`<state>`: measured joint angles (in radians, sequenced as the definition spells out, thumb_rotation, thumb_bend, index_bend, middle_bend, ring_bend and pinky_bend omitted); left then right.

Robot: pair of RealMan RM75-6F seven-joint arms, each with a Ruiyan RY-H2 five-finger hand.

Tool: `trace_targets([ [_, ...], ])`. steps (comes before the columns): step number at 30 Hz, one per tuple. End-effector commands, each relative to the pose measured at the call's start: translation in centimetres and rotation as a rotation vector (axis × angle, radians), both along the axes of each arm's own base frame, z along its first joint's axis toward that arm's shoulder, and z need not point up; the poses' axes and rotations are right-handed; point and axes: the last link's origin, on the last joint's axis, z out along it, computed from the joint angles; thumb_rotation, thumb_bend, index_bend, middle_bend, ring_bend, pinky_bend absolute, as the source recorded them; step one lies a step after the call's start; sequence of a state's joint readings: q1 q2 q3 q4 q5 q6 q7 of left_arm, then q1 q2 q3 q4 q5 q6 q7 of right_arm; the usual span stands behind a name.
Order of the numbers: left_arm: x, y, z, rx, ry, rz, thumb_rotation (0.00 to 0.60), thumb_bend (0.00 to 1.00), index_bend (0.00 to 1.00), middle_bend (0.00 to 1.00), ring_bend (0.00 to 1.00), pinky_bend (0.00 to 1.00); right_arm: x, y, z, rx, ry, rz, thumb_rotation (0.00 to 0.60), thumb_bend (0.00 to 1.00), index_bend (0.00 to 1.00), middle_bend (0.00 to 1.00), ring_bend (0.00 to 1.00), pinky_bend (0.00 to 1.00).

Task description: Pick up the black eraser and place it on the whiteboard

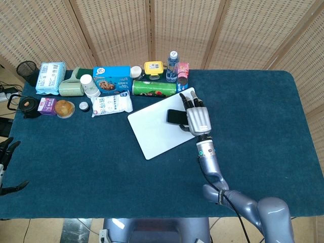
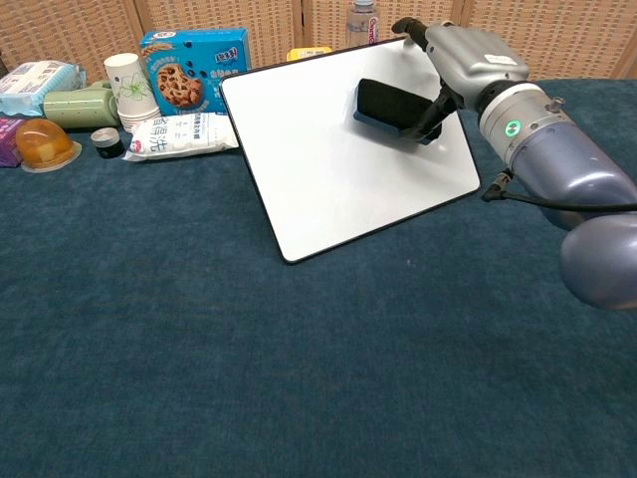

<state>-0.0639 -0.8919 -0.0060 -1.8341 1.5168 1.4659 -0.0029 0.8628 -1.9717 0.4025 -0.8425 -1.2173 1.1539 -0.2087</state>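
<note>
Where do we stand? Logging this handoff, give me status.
Right hand fingers spread beside black eraser, grip unclear. Eraser lies on whiteboard. Left hand open at table edge. Nothing in the way.

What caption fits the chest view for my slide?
Right hand beside the black rectangular eraser, which lies on the slanted white whiteboard atop the dark blue carpeted table.

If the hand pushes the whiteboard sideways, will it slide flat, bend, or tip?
The whiteboard looks like a thin, rigid panel propped at a slant on the blue cloth, so it would probably slide as one piece rather than bend. Tipping seems possible, as its back edge is raised. The eraser on it would likely ride along. The right hand is beside the eraser.
</note>
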Motion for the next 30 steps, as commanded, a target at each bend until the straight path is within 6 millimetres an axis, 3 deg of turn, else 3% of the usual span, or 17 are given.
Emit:
trace_targets([
  [1,0.0,0.0,0.0,0.001,0.0,0.0,0.6,0.08,0.0,0.0,0.0,0.07,0.0,0.3,0.0,-0.005,-0.008,0.001,0.6,0.01,0.03,0.0,0.0,0.19],
  [20,0.0,-0.1,0.2,0.006,-0.004,-0.004,0.6,0.08,0.0,0.0,0.0,0.07,0.4,2.0,-1.2,0.021,-0.019,-0.03,0.6,0.0,0.0,0.0,0.0,0.15],
  [27,-0.1,-0.1,0.3,0.008,-0.009,-0.006,0.6,0.08,0.0,0.0,0.0,0.07,0.5,2.2,-0.3,-0.003,-0.027,-0.017,0.6,0.0,0.0,0.0,0.0,0.15],
  [30,-0.1,-0.1,0.4,0.009,-0.014,-0.008,0.6,0.08,0.0,0.0,0.0,0.07,-0.2,2.9,1.7,-0.029,-0.027,0.013,0.6,0.0,0.0,0.0,0.0,0.15],
])
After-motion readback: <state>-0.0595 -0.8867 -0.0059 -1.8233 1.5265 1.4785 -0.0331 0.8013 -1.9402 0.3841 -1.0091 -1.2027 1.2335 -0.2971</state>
